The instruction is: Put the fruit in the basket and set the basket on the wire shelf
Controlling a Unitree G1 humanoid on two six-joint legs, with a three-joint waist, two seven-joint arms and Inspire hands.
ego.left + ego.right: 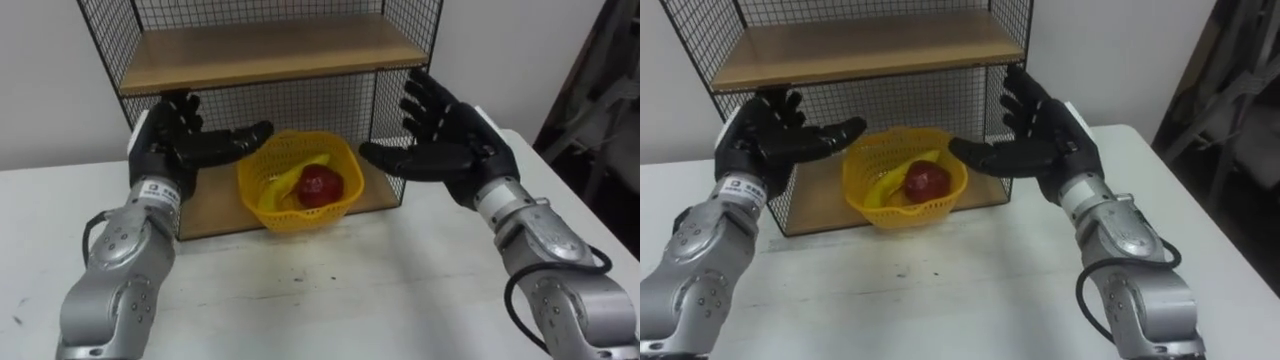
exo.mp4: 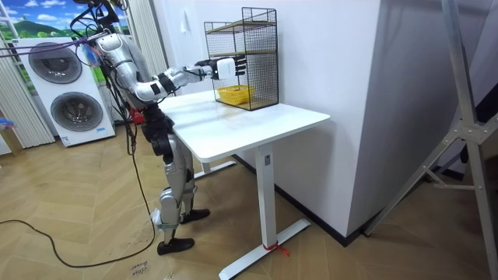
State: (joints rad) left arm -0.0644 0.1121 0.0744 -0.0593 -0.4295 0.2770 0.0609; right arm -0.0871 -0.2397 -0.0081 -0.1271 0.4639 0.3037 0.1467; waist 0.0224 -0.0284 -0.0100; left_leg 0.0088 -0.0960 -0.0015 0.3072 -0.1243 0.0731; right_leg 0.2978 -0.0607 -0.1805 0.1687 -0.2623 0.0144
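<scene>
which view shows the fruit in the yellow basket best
The left eye view: the red apple and the banana lie plainly in the yellow basket. The right eye view shows nearly the same, with the right hand's thumb across the rim. In the room view the basket is a small yellow patch; no fruit can be told.
</scene>
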